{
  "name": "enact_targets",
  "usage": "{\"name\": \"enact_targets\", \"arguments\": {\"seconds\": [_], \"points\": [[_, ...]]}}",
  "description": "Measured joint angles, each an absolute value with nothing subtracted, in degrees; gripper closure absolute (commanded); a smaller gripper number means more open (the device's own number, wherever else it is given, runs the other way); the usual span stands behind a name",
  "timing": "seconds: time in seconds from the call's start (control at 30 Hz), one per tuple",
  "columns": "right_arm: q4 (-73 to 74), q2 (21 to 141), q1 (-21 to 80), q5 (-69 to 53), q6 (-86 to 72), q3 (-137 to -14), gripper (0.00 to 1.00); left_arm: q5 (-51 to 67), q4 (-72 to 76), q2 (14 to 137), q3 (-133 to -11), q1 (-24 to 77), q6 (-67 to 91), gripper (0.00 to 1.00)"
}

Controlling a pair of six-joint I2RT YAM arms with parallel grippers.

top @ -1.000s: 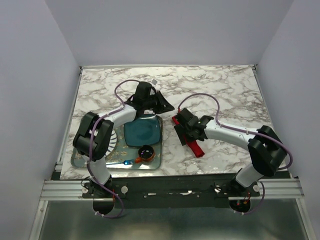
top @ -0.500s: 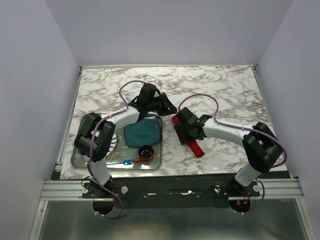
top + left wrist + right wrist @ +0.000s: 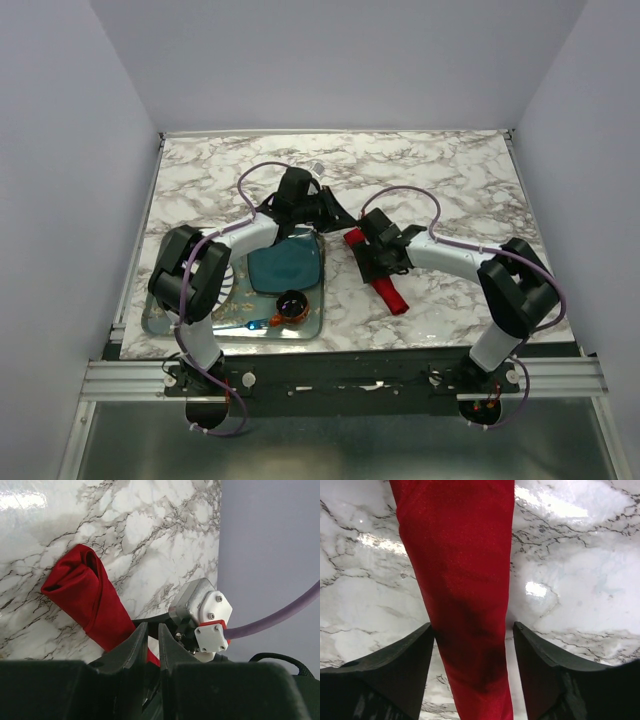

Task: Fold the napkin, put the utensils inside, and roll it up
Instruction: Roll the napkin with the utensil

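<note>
Top external view shows the napkin [image 3: 393,297] as a bright red roll lying slantwise on the marble table [image 3: 450,180], to the right of the tray [image 3: 305,328], its far end pointing up and left and its near end down and right. The right wrist view has it [image 3: 465,605] filling the middle of the frame. It is a plain, matte, softly woven cloth wound into a thick tube that narrows toward the bottom of that view, with dark shading along its lower part. From the left wrist view the roll [image 3: 85,600] shows its open end, where loose folds curl around a shadowed hollow; what lies inside cannot be made out. The tabletop is glossy white stone-look with grey and brown veins and bright glare patches. The right gripper [image 3: 380,262] straddles the roll about midway along it, its black fingers [image 3: 395,670] standing apart on either side of the cloth, their inner edges at or just off its sides; a sliver of marble shows by the right-hand finger, so it is not clamped. The left gripper [image 3: 328,212] hangs over the tray's far edge beyond a square teal plate [image 3: 285,268], and its black fingers [image 3: 132,645] sit barely apart, a thin slit between them with nothing seen in it. A small dark bowl [image 3: 291,303] sits at the tray's near edge.
</note>
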State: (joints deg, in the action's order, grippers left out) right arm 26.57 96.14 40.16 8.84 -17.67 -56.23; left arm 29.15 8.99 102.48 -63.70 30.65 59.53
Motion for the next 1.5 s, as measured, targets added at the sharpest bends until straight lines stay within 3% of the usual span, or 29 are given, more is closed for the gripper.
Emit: {"name": "enact_targets", "arguments": {"seconds": [0.13,0.27,0.43,1.03,1.5], "points": [[26.2,96.6,40.2,8.3,-18.2,-56.2,0.36,29.2,9.5,102.8,-63.6,30.7,59.6,0.78],[24.9,95.8,39.1,7.8,-18.9,-55.0,0.53,29.5,9.8,103.2,-63.6,30.9,59.6,0.78],[21.2,93.3,34.9,2.7,-19.6,-51.5,0.62,30.7,9.9,104.6,-64.1,31.2,59.6,0.78],[4.8,96.4,21.2,-32.3,-22.7,-44.8,0.64,33.5,13.6,109.7,-65.8,35.4,61.2,0.80],[1.3,98.4,19.3,-39.5,-24.0,-43.2,0.64,33.5,30.4,114.0,-56.5,35.7,66.6,0.87]]}}
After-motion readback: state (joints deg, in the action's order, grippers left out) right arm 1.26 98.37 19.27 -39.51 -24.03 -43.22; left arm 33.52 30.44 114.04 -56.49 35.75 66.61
